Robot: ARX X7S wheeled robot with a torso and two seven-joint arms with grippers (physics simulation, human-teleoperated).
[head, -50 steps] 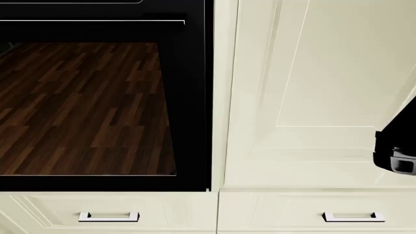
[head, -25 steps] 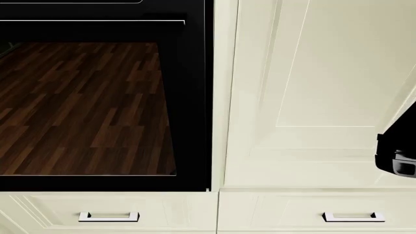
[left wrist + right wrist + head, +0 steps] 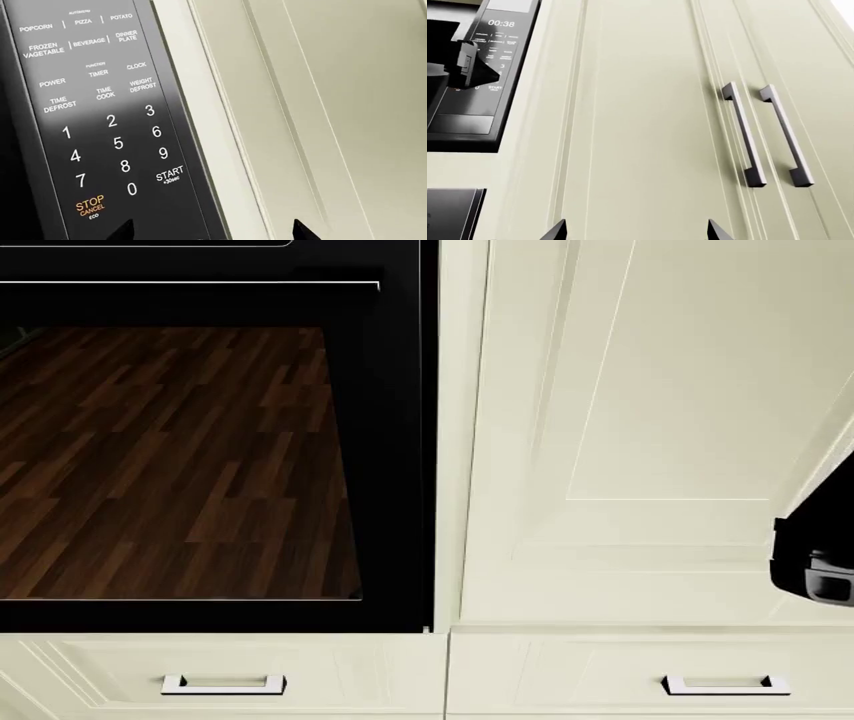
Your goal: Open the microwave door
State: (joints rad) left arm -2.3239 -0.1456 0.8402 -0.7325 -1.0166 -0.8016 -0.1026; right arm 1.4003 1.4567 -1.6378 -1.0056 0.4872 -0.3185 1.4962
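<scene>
Microwave (image 3: 100,115) door remains unopened; left pincer (image 3: 210,232), fingertips apart, faces the keypad, while the right pincer (image 3: 634,231), also apart, has barely shifted.

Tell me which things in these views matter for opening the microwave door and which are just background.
Belongs to the job:
- microwave keypad panel
- left gripper, fingertips spread apart in front of the keypad
- left gripper as seen from the right wrist view, at the microwave

Just background:
- tall cabinet doors with two bar handles
- oven window
- drawer handles
- right gripper, facing cabinets
</scene>
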